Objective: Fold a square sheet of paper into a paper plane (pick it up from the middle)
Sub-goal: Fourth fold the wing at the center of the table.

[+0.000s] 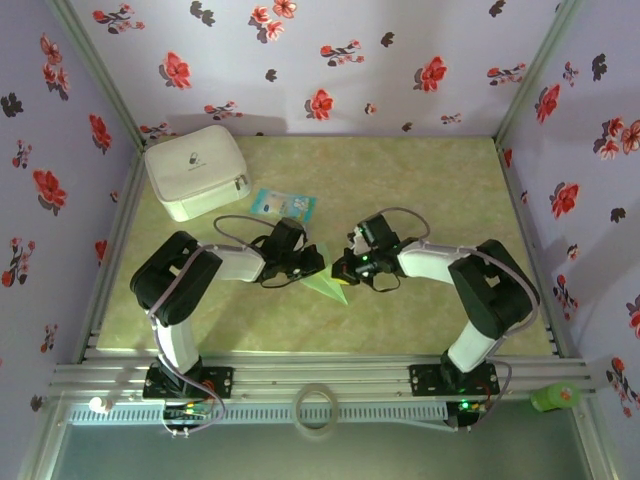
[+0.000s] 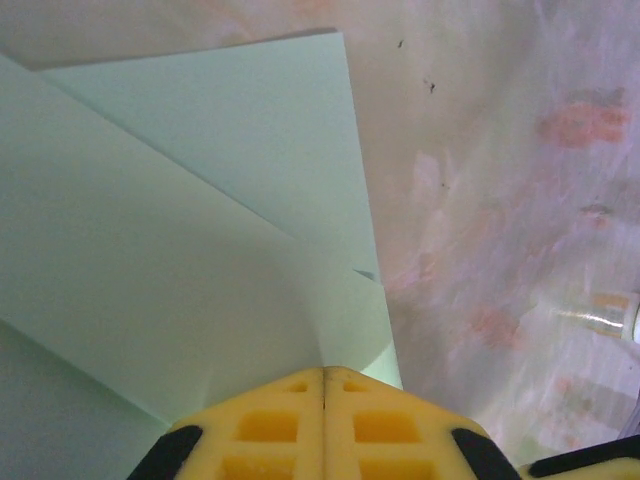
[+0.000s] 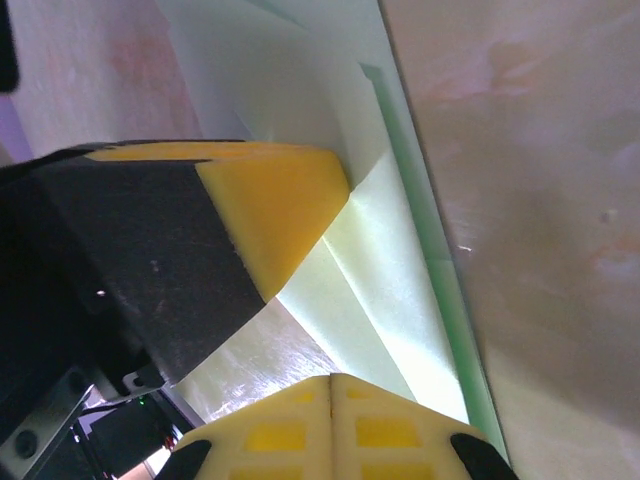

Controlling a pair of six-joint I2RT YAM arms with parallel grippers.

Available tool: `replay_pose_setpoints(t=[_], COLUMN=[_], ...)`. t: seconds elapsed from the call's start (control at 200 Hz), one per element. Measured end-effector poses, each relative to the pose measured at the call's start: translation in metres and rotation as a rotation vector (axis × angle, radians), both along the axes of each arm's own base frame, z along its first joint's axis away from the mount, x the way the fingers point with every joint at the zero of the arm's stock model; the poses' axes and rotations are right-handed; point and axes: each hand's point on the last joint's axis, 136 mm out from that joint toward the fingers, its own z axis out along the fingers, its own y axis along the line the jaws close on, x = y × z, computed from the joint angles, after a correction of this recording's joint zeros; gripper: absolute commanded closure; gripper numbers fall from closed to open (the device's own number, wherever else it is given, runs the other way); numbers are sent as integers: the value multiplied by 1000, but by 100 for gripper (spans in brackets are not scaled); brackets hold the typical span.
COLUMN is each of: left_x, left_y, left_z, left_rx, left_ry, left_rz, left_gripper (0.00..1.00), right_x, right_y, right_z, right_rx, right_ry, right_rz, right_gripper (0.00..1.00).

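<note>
Most of the sheet of paper (image 1: 328,284) hides beneath both claws in the top view; only a pale green pointed corner shows, near the worktop's (image 1: 430,190) middle. Up close, the left gripper (image 2: 323,372) and the right gripper (image 3: 332,380) are each shut over it, yellow pads pressed together. Thin matte paper, sharply creased into overlapping layers.

Lilac walls (image 1: 330,60) printed with red and dark flowers close the bench (image 1: 440,180) at 9, 12 and 3 o'clock. Its top is marbled yellow-green. Grey metal posts (image 1: 98,68) stand at the far corners; an aluminium rail (image 1: 320,378) crosses 6 o'clock.
</note>
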Motion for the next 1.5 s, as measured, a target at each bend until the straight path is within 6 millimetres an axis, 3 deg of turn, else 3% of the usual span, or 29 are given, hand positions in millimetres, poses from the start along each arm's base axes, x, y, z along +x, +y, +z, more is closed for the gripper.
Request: replay_pose_setpoints(t=[0.355,1.015,1.5], left_x=[0,1,1], left_y=[0,2,3], left_z=[0,0,0], left_rx=[0,-5,-16], left_ry=[-1,-5,1], left_rz=[0,5,4], left_gripper=[93,94,94], right_x=[2,3,-45], right_y=[12,11,-25], right_z=[-23,-27,-28], right_rx=[-18,-27,-86], right_ry=[32,5,5], right_rz=[21,4,75], right_gripper=[98,97,95])
